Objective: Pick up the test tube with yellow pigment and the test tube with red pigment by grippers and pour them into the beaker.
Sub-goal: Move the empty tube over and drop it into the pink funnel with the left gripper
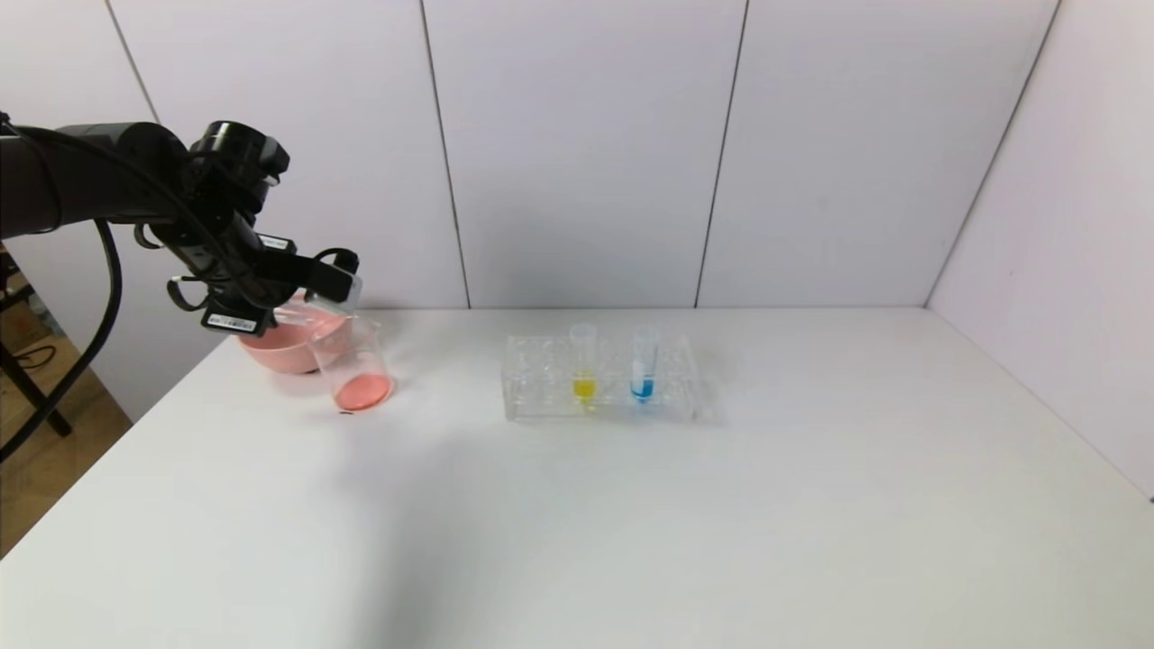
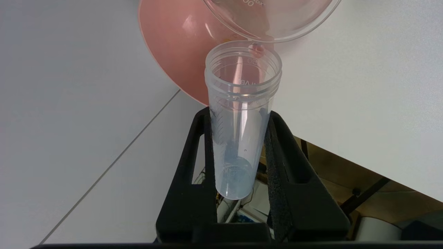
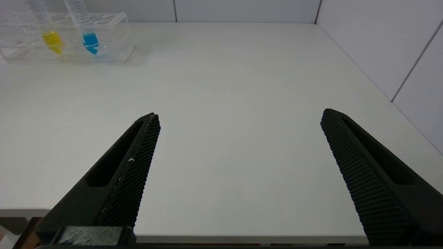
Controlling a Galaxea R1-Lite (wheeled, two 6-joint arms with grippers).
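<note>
Left wrist view has my left gripper clamped on the red tube, tipped empty at the beaker rim, so I'd hold till that last drop falls; yellow tube waits racked, right gripper parked, jaws apart.

Seemingly drained tube at beaker

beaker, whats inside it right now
A shallow pool of red-orange liquid sits at the bottom of the beaker. The left gripper holds the emptied tube tipped at its rim. Nothing else shows inside.
</note>
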